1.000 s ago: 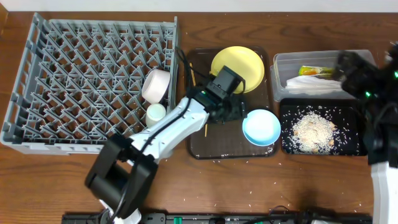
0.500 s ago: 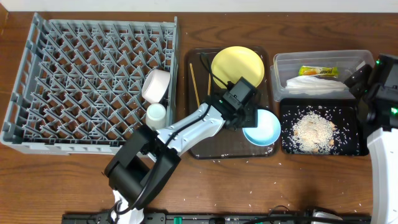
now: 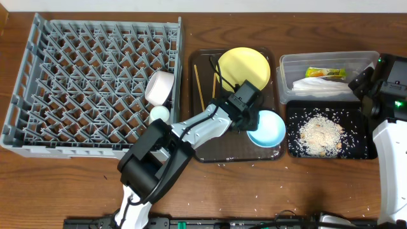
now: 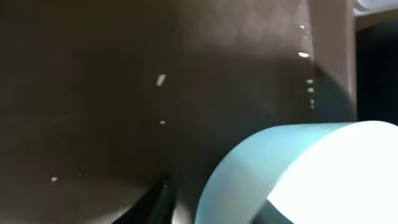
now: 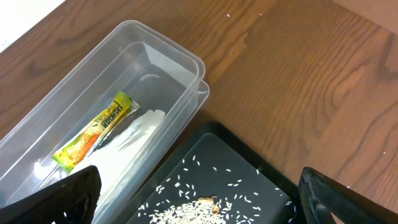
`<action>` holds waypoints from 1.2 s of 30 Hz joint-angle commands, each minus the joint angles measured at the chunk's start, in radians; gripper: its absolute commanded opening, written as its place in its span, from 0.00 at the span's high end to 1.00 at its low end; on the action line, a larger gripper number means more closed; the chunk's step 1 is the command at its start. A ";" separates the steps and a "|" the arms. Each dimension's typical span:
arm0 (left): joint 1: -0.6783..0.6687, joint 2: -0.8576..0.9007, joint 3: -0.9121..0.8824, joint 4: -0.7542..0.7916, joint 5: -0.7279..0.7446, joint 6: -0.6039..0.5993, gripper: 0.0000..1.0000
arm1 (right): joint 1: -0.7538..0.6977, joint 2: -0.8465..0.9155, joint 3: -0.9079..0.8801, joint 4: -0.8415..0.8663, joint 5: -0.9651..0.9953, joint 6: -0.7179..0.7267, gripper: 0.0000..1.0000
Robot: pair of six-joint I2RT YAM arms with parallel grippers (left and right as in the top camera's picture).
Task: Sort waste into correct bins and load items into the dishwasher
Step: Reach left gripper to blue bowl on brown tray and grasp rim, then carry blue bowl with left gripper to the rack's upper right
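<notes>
The light blue bowl (image 3: pixel 272 130) (image 4: pixel 311 168) sits at the right end of the brown tray (image 3: pixel 222 145) (image 4: pixel 93 93). My left gripper (image 3: pixel 254 121) (image 4: pixel 211 208) straddles its left wall, one finger outside and one inside, jaws narrowed; whether they press on it does not show. The yellow plate (image 3: pixel 243 67) and chopsticks (image 3: pixel 198 86) lie on the same tray. A white bowl (image 3: pixel 160 87) and cup (image 3: pixel 159 114) stand in the grey rack (image 3: pixel 16 108). My right gripper (image 3: pixel 364 81) (image 5: pixel 205 199) hangs open over the black tray (image 3: pixel 359 151) (image 5: pixel 249 155).
The clear tub (image 3: pixel 289 63) (image 5: pixel 155 43) holds the wrapper (image 3: pixel 325 73) (image 5: pixel 99 127) and white napkin (image 3: pixel 318 87) (image 5: pixel 130 149). Rice (image 3: pixel 321 133) (image 5: pixel 199 208) lies piled in the black tray. Stray grains dot the wooden table in front.
My left gripper moved right across the brown tray to the blue bowl's rim and narrowed its jaws round the wall. The right arm moved down and toward the front, jaws still wide.
</notes>
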 commanded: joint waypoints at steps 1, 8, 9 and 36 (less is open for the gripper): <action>0.005 0.026 0.013 -0.004 -0.023 0.012 0.92 | -0.001 0.005 0.002 -0.002 0.021 0.013 0.01; 0.020 -0.017 0.013 -0.053 -0.033 0.013 0.93 | -0.001 0.005 0.002 -0.002 0.021 0.013 0.01; 0.021 -0.031 0.013 -0.069 -0.043 0.016 0.93 | -0.001 0.005 0.002 -0.002 0.021 0.013 0.01; 0.308 -0.385 0.126 0.083 -1.190 0.926 0.93 | -0.001 0.005 0.002 -0.002 0.021 0.013 0.01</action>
